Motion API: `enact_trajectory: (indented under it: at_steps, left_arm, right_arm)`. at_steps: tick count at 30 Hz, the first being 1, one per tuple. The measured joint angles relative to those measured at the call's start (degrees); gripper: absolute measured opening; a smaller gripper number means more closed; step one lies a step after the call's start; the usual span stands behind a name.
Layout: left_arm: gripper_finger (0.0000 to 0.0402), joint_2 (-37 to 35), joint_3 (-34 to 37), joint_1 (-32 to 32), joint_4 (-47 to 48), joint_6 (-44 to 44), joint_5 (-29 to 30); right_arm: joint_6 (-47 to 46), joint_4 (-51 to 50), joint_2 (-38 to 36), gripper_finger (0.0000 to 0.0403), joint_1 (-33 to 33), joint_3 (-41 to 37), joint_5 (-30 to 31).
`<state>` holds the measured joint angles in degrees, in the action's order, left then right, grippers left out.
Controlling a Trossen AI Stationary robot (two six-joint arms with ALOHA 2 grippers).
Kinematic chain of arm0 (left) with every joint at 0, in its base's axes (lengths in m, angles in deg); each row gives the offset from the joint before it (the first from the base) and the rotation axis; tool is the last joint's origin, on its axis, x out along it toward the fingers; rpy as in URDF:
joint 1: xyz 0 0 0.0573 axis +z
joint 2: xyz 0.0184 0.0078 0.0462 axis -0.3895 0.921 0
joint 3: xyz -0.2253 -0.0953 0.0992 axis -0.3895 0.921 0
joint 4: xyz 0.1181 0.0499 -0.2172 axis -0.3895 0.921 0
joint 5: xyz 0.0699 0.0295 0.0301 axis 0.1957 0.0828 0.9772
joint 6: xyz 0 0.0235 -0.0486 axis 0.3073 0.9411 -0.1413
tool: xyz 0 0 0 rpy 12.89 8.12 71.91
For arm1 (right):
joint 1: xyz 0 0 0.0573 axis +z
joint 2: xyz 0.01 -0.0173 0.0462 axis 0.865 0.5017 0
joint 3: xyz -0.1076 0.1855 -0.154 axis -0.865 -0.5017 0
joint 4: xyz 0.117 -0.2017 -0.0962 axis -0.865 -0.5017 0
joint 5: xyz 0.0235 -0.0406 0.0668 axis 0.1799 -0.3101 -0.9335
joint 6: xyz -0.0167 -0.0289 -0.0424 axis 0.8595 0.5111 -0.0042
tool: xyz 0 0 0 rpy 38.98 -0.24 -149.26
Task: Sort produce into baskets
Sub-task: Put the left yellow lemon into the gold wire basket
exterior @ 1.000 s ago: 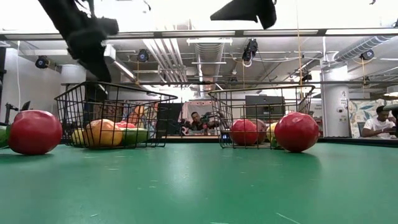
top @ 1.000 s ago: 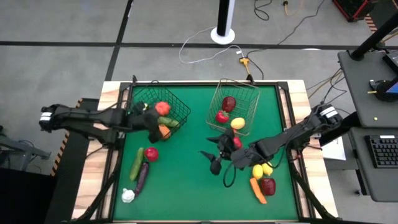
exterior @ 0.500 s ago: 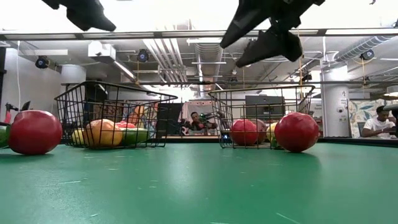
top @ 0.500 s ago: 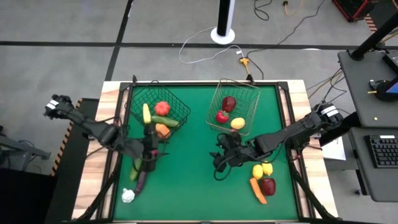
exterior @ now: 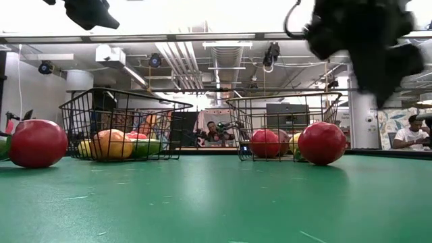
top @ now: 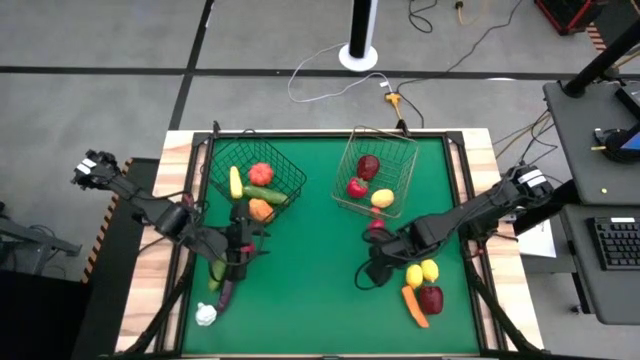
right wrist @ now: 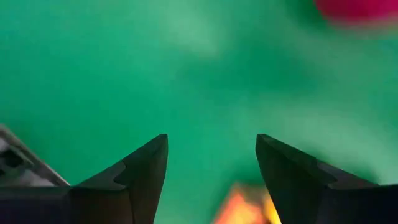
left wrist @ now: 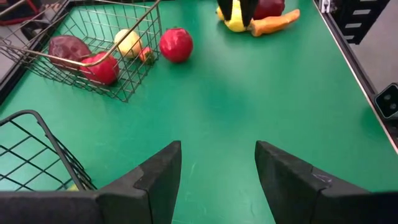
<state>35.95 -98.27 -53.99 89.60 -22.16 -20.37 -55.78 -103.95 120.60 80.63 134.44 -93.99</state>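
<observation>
Grippers [left wrist: 216,180] [right wrist: 211,180] both parted, empty; produce [right wrist: 357,9] blurred, cut off.

Table top [top: 320,290]: matt green covering, cloth-like, faintly scuffed in the low view.
Table border [top: 172,160]: pale bare wood, at the upper left of the high frame.
Dark basket [top: 292,180]: thin black coated wire, open mesh, dull.
Pale basket [top: 352,152]: silvery metal wire, slight sheen.
Red round fruit [exterior: 322,143]: smooth plastic, glossy, with highlights.
Carrot [top: 414,306]: orange plastic, satin.
Left gripper fingers [left wrist: 158,180]: dark moulded plastic, matt.
Right gripper fingers [right wrist: 143,171]: same dark matt finish.
</observation>
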Motion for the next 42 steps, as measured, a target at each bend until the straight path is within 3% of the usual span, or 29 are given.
enact_trajectory:
  at_steps: [11, 17, 31, 42]
  left_arm:
    - [0.0188, 0.0, 0.0, 0.0, 0.0, 0.0, 0.1]
    - [0.0188, 0.0, 0.0, 0.0, 0.0, 0.0, 0.2]
    - [0.0188, 0.0, 0.0, 0.0, 0.3, 3.0, 7.9]
    - [0.0187, 0.0, 0.0, 0.0, 1.0, 3.0, 9.1]
  right_arm:
    - [-5.8, -20.0, -0.5, 0.0228, 0.0, 0.0, -4.2]
    - [-9.7, -20.4, -0.5, 0.0233, 0.3, 0.0, -7.0]
    - [-20.7, -17.2, -0.2, 0.0327, 4.6, 0.0, -8.0]
    - [-25.2, -14.2, 3.9, 0.0321, 6.8, -0.1, -7.4]
